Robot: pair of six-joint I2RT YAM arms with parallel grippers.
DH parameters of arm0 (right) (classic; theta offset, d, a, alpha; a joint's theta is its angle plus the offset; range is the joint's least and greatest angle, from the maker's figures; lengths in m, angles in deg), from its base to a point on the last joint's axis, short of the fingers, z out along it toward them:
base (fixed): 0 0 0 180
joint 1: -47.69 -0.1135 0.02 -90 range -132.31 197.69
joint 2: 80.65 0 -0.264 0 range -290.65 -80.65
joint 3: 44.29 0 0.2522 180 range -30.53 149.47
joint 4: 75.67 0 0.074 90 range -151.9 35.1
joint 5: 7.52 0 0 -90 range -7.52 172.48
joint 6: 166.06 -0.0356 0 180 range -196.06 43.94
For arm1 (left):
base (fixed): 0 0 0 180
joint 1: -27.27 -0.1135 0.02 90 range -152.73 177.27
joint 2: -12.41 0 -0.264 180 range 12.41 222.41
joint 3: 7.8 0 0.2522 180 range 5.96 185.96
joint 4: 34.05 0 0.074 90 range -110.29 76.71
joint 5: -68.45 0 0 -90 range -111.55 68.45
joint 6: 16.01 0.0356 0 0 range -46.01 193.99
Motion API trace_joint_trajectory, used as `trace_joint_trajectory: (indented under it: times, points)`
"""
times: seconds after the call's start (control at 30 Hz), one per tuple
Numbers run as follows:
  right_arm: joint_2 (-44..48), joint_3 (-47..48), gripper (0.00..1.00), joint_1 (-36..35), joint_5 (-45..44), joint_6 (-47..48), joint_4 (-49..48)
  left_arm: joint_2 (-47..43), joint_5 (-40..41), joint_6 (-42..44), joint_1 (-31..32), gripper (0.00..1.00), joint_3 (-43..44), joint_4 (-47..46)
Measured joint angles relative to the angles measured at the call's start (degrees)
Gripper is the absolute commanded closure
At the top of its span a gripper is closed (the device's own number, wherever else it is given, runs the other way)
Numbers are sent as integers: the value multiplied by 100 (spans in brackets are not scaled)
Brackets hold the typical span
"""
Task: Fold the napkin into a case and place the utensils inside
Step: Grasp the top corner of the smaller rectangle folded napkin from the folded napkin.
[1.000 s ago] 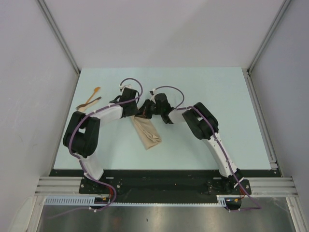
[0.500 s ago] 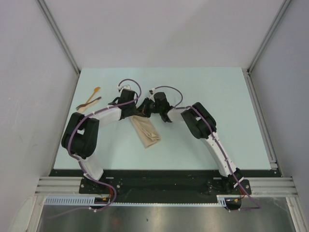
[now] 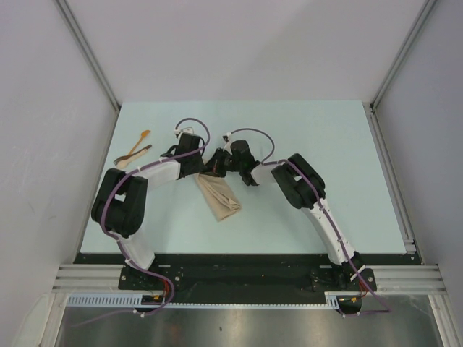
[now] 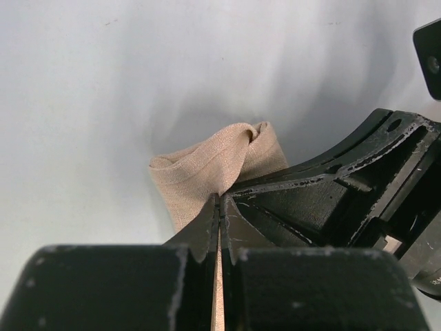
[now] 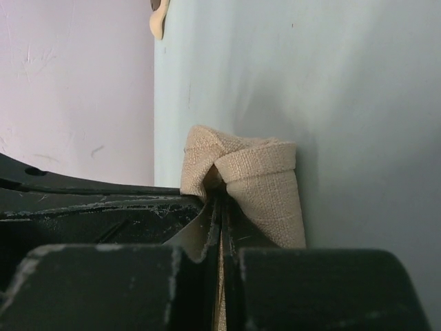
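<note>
The beige-tan napkin (image 3: 221, 199) lies folded into a narrow strip in the middle of the table. Both grippers meet at its far end. My left gripper (image 3: 203, 170) is shut on a pinch of the cloth (image 4: 207, 169), jaws closed with fabric between them (image 4: 220, 201). My right gripper (image 3: 216, 166) is shut on the same end (image 5: 255, 176), tips at the fold (image 5: 222, 196). The cloth bunches up between the two pinches. The orange-tan wooden spoon (image 3: 140, 141) and the darker brown piece (image 3: 137, 154) lie at the far left of the table, away from both grippers.
The table is a pale green mat (image 3: 325, 137) with grey walls on three sides and metal rails (image 3: 394, 181) at the near edge. The spoon's end shows at the top of the right wrist view (image 5: 159, 19). The right finger (image 4: 331, 200) crowds the left wrist view.
Both grippers have shifted slightly to the left, keeping hold of the napkin's far end; the strip's far end has moved a little with them. The utensils have not moved.
</note>
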Motion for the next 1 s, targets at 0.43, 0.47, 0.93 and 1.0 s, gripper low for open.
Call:
trace_joint_trajectory:
  times: [0.43,0.47,0.93,1.0]
  points:
    - [-396,1051,100,-22,321,142,901,-293,31,-94,-63,93,-382,-208]
    - [-398,1075,100,-31,334,142,938,-306,48,-94,-63,93,-382,-190]
    - [-286,872,100,-35,356,385,970,-348,20,-267,-63,66,-297,114]
    - [-170,691,99,0,372,380,946,-511,24,-334,-68,69,-459,114]
